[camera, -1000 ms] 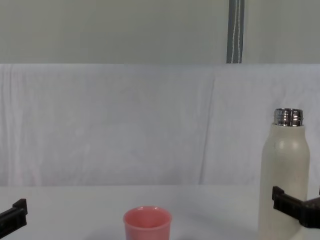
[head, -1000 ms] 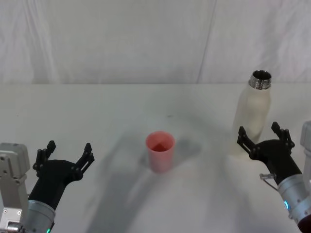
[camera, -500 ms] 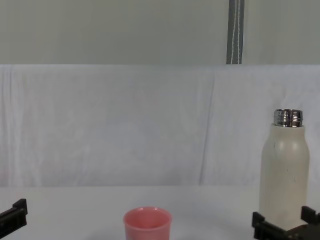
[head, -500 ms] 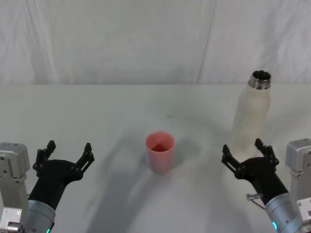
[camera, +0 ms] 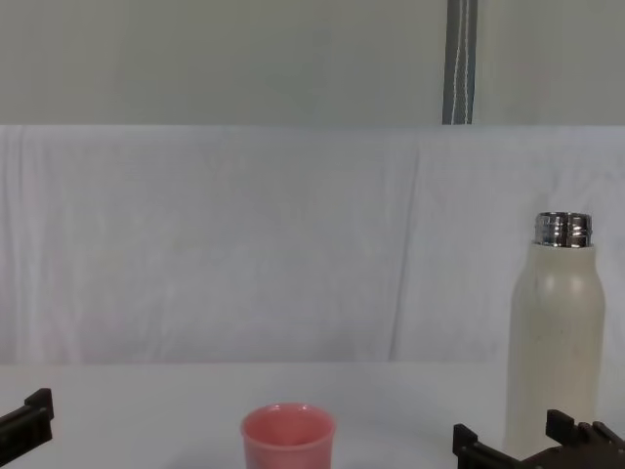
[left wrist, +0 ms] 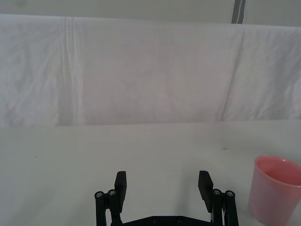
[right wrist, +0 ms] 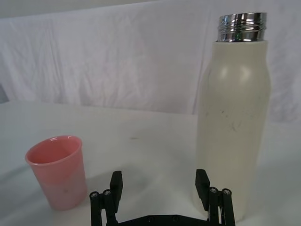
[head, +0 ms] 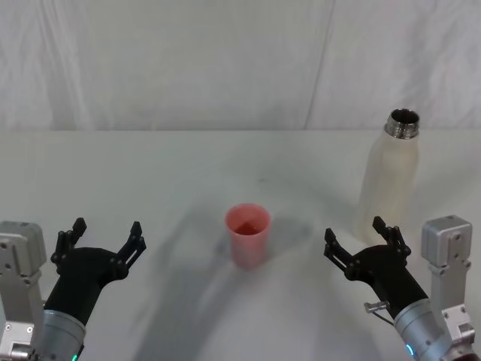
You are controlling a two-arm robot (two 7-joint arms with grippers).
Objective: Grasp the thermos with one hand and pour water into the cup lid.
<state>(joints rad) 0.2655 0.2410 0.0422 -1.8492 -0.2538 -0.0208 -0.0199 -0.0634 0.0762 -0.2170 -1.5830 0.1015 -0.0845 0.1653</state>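
- From the head camera, the thermos (head: 391, 174) stands upright at the far right of the white table (head: 150, 180), its steel neck uncapped. The cup lid (head: 247, 235) sits upright near the table's middle, well apart from the thermos. The right gripper (head: 357, 242) hangs low at the near right, fingers spread wide and holding nothing, nearer the robot than the thermos and slightly toward the cup lid. The left gripper (head: 102, 238) is parked at the near left, fingers also spread wide, well apart from the cup lid.
- At the left wrist, the left gripper (left wrist: 163, 184) shows two black fingers wide apart with bare table between them; the cup lid (left wrist: 274, 188) stands off to one side, and a white cloth backdrop (left wrist: 141, 70) hangs behind.
- At the right wrist, the right gripper (right wrist: 159, 183) is wide and empty. The thermos (right wrist: 234, 117) rises just beyond one finger, not touched; the cup lid (right wrist: 58, 170) stands beyond the other finger, apart from it.
- Across the chest camera, the thermos (camera: 554, 342) stands at the right and the cup lid (camera: 288, 436) at the lower middle. The right gripper (camera: 518, 445) shows at the lower right, in front of the thermos base, its fingers apart; a fingertip of the left gripper (camera: 27, 420) shows at the lower left edge.
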